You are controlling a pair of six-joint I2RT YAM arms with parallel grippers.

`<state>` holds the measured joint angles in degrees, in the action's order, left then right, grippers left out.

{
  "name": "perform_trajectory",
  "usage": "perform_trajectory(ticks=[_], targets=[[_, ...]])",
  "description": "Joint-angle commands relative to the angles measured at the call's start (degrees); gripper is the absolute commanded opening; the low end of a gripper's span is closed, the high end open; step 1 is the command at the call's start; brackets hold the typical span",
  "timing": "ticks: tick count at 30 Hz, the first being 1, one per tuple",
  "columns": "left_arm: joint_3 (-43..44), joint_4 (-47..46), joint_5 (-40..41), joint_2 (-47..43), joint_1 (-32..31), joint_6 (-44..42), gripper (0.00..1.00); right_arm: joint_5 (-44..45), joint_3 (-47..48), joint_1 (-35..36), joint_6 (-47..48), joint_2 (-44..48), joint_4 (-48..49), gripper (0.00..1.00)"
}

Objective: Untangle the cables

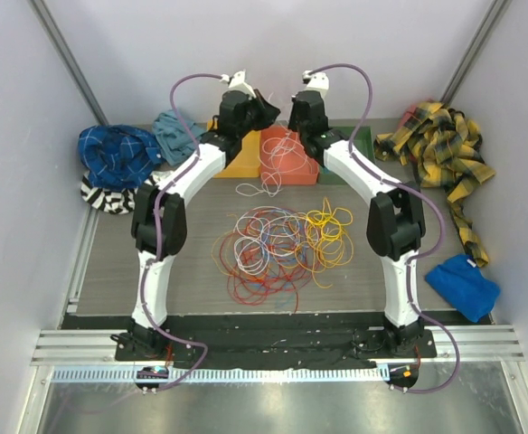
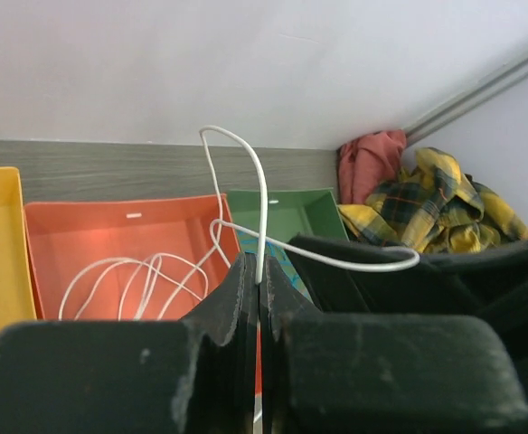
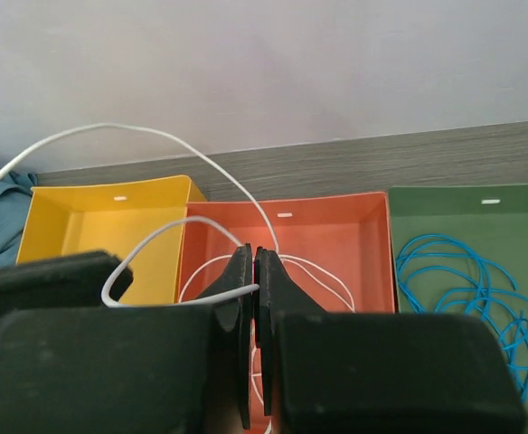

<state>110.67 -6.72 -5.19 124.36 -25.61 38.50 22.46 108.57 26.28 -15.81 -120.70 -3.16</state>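
Left wrist: tool (image 2: 258,271) tight on cable (image 2: 262,192)

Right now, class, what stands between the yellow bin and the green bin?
The orange bin, with white cable in it, between yellow bin and green bin; right wrist view.

Black left hand (image 2: 258,271) beneath white cable (image 2: 263,208). Beyond black right hand (image 3: 253,258): orange tray (image 3: 336,237); yellow tray (image 3: 92,217) to its left; green tray (image 3: 463,212), blue cable (image 3: 454,289), to its right. Grey wood-grain tabletop (image 3: 427,154).

no readable text, labels or signs
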Motion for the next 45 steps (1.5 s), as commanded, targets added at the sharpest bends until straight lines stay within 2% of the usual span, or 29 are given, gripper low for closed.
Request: perform_trajectory(ticks=[1, 2, 3, 4, 6, 7, 8, 14, 16, 19, 20, 24, 25, 30, 34, 39, 45], targets=[[8.31, -1.90, -2.98, 3.86, 1.35, 1.58, 0.00, -2.06, 5.16, -0.18, -1.06, -0.23, 0.26, 0.12], [9.38, -0.33, -3.42, 4.83, 1.52, 1.49, 0.04, -2.59, 5.24, -0.18, -0.89, -1.02, -0.18, 0.25], [10.26, 0.91, -4.12, 5.54, 1.52, 1.05, 0.16, -2.59, 5.59, -0.27, -0.97, -1.28, -0.79, 0.40], [11.22, 2.05, -4.39, 6.33, 1.52, 0.88, 0.45, -2.07, 5.51, -0.27, -0.97, -1.37, -1.67, 0.64], [11.06, 3.12, -3.69, 5.90, 1.70, 0.26, 0.63, -1.54, 3.94, -0.27, -1.50, -0.42, -1.68, 0.77], [9.92, 2.51, -2.99, 5.12, 1.61, -0.26, 0.83, -1.19, 3.14, -0.27, -1.67, 0.11, -0.89, 0.83], [7.39, 0.76, -1.24, 3.19, 1.61, -0.62, 1.00, -0.58, 2.26, -0.35, -1.85, 0.82, -0.19, 0.85], [3.16, 2.32, 4.21, -4.89, 1.61, -3.08, 1.00, 0.57, -1.17, -0.35, -2.64, 6.44, 1.22, 0.89], [-1.50, 2.15, 4.84, -7.88, 1.53, -2.99, 1.00, 0.31, -4.67, -0.09, -3.43, 10.47, 2.19, 0.89], [-10.45, 2.85, 8.96, -15.18, 1.44, -2.03, 1.00, 2.06, -13.62, 0.61, -5.45, 18.47, 5.17, 0.89], [-13.61, 3.11, 11.15, -19.37, 1.26, -1.85, 1.00, 1.98, -20.09, 0.79, -6.24, 21.19, 6.05, 0.88], [-32.31, 2.24, 20.28, -27.58, -4.26, -4.74, 1.00, 1.71, -36.65, 3.50, -9.85, 32.36, 12.46, 0.85], [-34.19, 2.15, 21.35, -28.28, -5.23, -5.10, 1.00, 2.23, -38.94, 4.47, -10.20, 35.33, 12.74, 0.85], [-37.90, 4.96, 22.77, -24.27, -7.96, 0.50, 1.00, 3.56, -47.83, 8.69, -10.20, 40.98, 10.11, 0.84], [-36.50, 4.79, 23.12, -18.38, -8.93, 4.30, 1.00, 3.73, -51.53, 9.05, -10.82, 45.46, 8.26, 0.84], [-36.23, 2.68, 24.44, -14.23, -10.16, 5.62, 0.88, 3.73, -56.01, 9.05, -12.75, 51.17, 5.88, 0.83], [-33.34, 0.75, 25.75, -9.05, -10.17, 5.45, 0.84, 3.12, -59.09, 9.05, -13.28, 53.56, 5.45, 0.82]])
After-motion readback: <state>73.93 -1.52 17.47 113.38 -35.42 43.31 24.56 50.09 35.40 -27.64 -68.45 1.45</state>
